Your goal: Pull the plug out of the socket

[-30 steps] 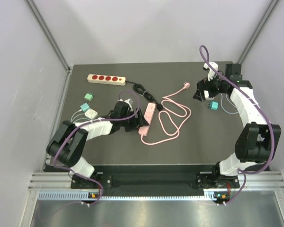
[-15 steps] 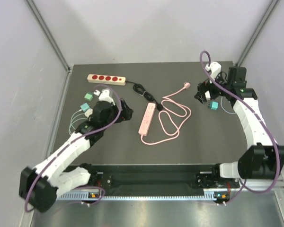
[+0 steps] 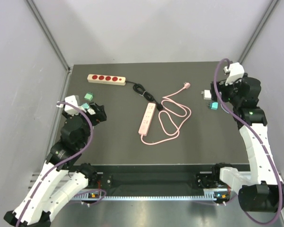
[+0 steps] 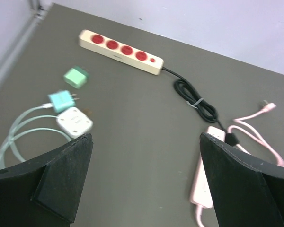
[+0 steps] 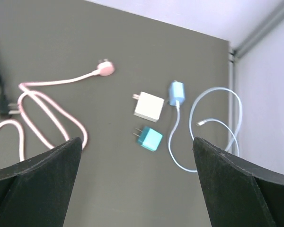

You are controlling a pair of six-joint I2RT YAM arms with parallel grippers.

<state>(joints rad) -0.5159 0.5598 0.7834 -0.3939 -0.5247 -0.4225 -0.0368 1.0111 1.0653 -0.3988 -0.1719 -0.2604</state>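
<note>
A pink power strip (image 3: 148,118) lies mid-table, also in the left wrist view (image 4: 206,182). A black plug (image 3: 159,107) on a black cord sits against the strip's far end (image 4: 231,137); I cannot tell whether it is seated in a socket. My left gripper (image 3: 96,113) is open and empty, raised over the table's left side, well left of the strip (image 4: 146,142). My right gripper (image 3: 217,92) is open and empty, raised over the adapters at the far right (image 5: 136,142).
A cream strip with red sockets (image 3: 106,79) lies at the back left. Green, teal and white adapters (image 4: 75,121) with a pale cable lie at the left. A pink cord (image 3: 173,116) loops right of the strip. A white adapter (image 5: 148,107), a teal one (image 5: 148,138) and a blue cable (image 5: 180,124) lie far right.
My left arm has swung back from beside the pink strip to the left and lifted. My right arm has drawn back and up. The strip and plug have not moved.
</note>
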